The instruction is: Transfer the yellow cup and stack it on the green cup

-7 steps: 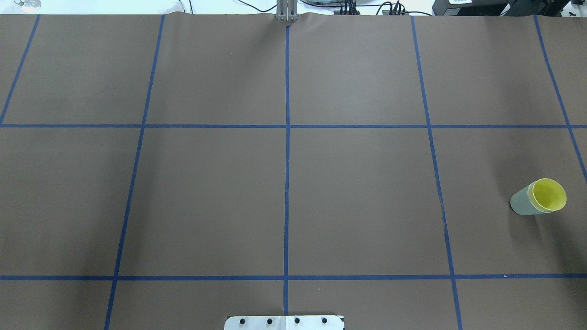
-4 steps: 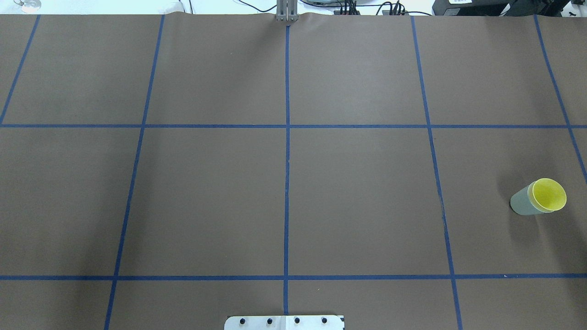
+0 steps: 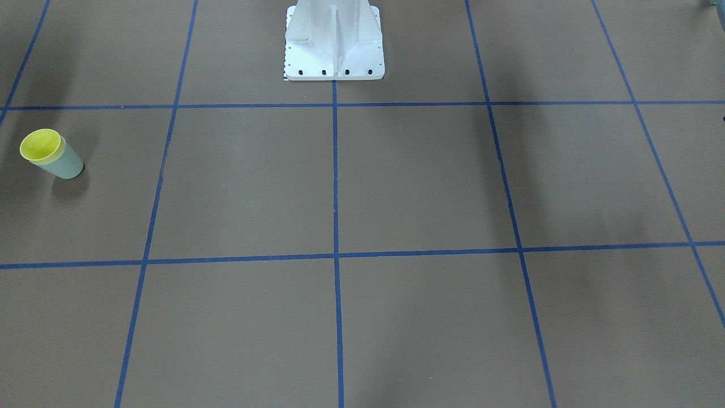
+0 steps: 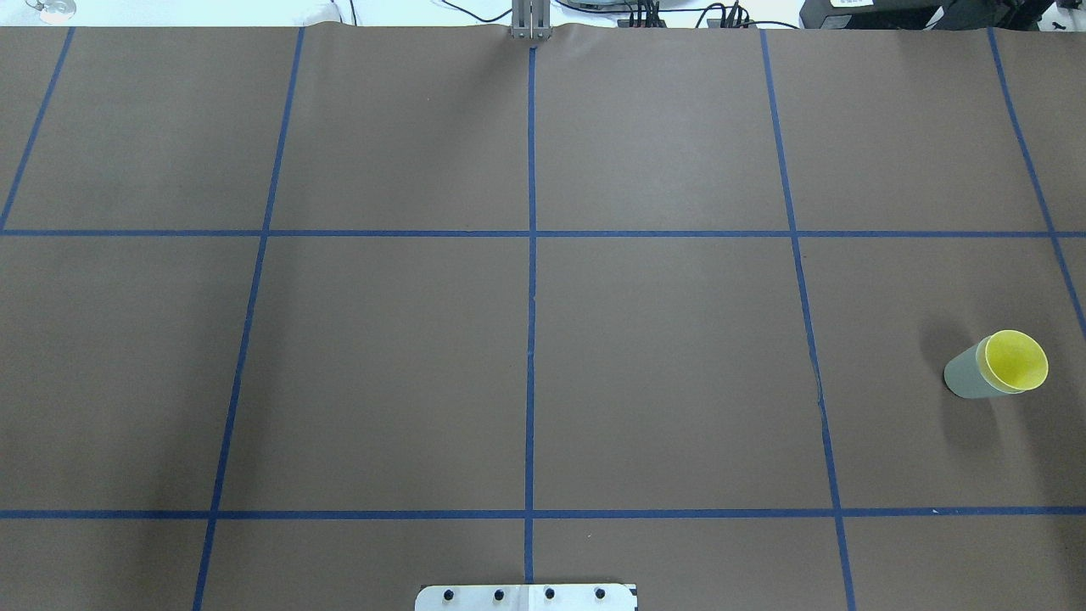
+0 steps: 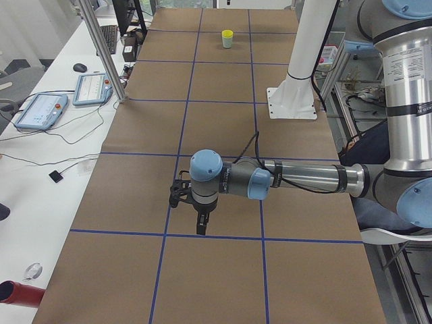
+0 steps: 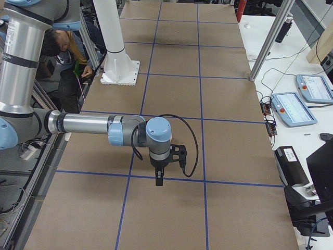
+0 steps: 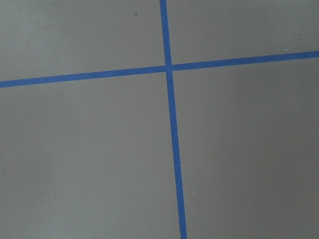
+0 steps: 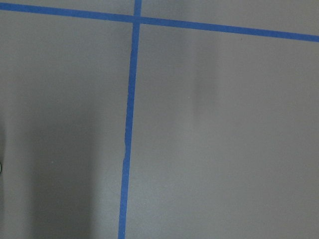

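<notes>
The yellow cup [image 4: 1016, 361] sits nested inside the green cup [image 4: 965, 379]. Only its rim and inner wall show above the green one's rim. The stack stands on the table [image 4: 662, 356] far out on the robot's right side. It is in the middle row of squares marked by blue tape [image 4: 531, 280], close to the table's right edge. The front-facing view shows the same pair at its left edge, with the yellow cup [image 3: 41, 145] in the green cup [image 3: 67, 165]. From the table's left end the stack is small and far away.

Neither arm is near the cups. The left gripper [image 5: 200, 228] points down over the table next to a tape line, at the end of a level forearm. The right gripper [image 6: 158, 180] hangs the same way above a tape line. Both show only in the side views, so I cannot tell whether their jaws are apart or together. Each wrist camera shows only brown table cover and crossing tape.

The white base [image 3: 334, 42] stands at the robot's edge of the table. A person [image 6: 65, 49] sits behind it, beside the table.
</notes>
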Available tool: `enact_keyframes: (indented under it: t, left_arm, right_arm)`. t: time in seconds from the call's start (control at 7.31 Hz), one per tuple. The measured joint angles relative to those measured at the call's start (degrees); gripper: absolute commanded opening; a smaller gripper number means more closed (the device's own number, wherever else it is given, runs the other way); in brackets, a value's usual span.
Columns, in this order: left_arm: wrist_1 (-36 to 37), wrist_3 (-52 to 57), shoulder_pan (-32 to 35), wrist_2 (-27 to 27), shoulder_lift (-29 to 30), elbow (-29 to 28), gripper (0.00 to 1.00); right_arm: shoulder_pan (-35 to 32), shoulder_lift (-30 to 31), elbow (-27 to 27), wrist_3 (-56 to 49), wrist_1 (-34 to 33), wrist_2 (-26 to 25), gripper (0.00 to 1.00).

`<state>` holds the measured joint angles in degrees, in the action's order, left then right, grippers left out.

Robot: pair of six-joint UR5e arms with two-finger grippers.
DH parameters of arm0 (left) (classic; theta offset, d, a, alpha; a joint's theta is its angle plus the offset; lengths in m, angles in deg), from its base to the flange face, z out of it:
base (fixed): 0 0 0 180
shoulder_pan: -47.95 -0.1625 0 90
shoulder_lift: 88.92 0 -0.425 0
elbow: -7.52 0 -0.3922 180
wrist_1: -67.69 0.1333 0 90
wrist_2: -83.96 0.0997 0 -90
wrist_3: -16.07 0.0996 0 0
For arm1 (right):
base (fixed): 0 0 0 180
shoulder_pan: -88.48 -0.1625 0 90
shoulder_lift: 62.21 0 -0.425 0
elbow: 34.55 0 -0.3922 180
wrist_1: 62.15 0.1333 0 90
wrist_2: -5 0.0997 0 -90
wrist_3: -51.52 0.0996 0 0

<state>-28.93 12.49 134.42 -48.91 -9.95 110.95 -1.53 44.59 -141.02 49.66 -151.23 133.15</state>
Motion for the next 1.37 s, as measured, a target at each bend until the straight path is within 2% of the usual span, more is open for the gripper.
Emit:
enact_keyframes:
  t: [1.37]
  left_arm:
    - [-0.5,0.1,0.1,0.9,-0.3,0.2,1.0]
  right_arm:
    - [-0.1,-0.8,0.8,0.5,0.1,0.0,1.0]
